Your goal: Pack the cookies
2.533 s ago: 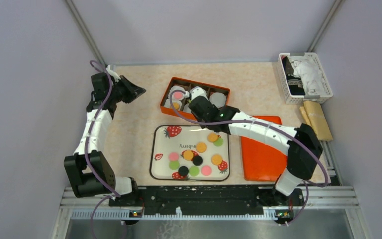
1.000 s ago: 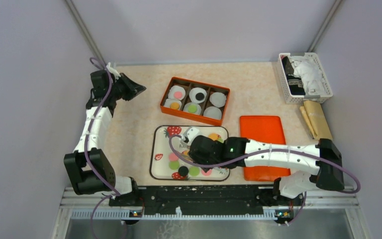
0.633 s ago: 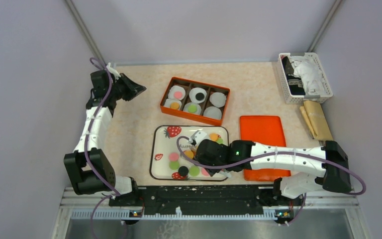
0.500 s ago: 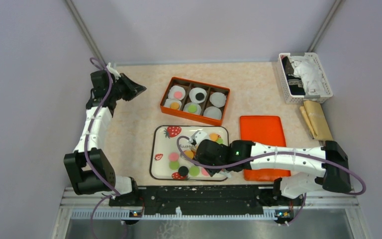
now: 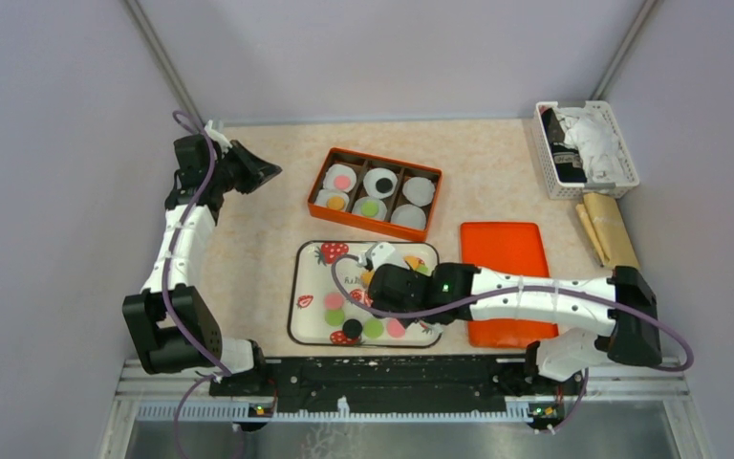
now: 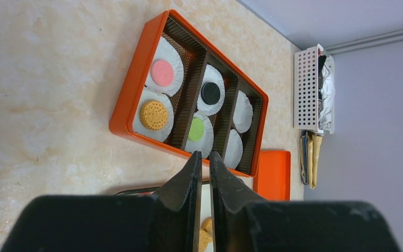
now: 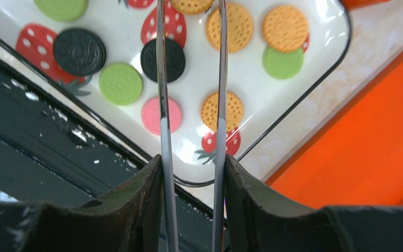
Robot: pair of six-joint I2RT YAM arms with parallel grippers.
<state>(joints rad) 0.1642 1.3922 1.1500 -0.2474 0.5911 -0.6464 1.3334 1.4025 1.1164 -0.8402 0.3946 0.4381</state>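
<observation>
1 box (image 6: 130, 97), orange, on the table beyond the tray; six compartments.
6 cups (image 6: 243, 113), white paper, one per compartment; four filled, two bare.
4 cookies (image 6: 162, 72) in the box, one to a cup: one pink, one orange, one black, one green.
1 tray (image 7: 309, 84), strawberry print, just nearer than the box.
10 cookies on the tray: three orange, three green, two black, two pink. The second pink (image 5: 334, 300) shows only from above.
1 lid (image 5: 502, 287), orange, flat, just right of the tray.
1 basket (image 5: 585, 148), white, far right corner.
Right gripper (image 7: 190, 16): low over the tray, jaws parted. An orange cookie (image 7: 191, 4) is between the fingers at the frame's top edge; contact cannot be told.
Left gripper (image 6: 201, 156): aloft left of the box, fingers drawn almost together, holding nothing.
</observation>
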